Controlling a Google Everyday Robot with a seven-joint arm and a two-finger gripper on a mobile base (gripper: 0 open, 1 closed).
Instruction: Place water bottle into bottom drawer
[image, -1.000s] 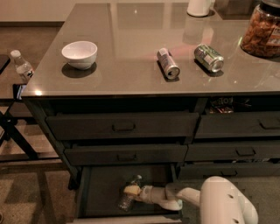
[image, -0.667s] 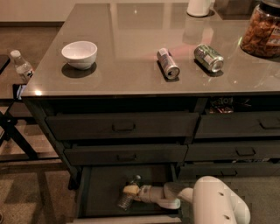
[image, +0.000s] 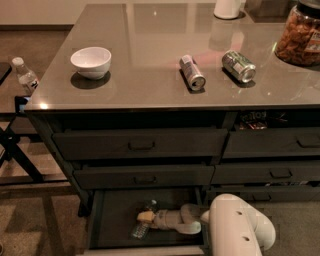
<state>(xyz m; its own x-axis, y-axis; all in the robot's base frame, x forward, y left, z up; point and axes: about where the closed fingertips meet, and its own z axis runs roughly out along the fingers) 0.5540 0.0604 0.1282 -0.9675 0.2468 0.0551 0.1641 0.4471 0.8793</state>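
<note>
1. The bottom drawer (image: 116, 220) of the wide left column stands pulled open toward the near side, with its dark floor showing.
2. The water bottle (image: 140, 229) is inside that drawer, near the middle. In the dim light it looks to be lying on the floor, slanted from near-left to far-right.
3. The gripper (image: 146, 216) is down in the drawer too, reaching in from the right, and its tip is right at the bottle's middle. It is clamped on the bottle.
4. The arm's white housing (image: 240, 227) bulks at the near right, in front of the narrower column.
5. On the counter (image: 150, 30) a white bowl (image: 91, 61) sits at the left. A silver can (image: 192, 73) and a green-marked can (image: 238, 66) lie on their sides right of the middle. A snack jar (image: 301, 35) stands at the far right.
6. A small white-capped bottle (image: 25, 76) stands off the counter's left edge.
</note>
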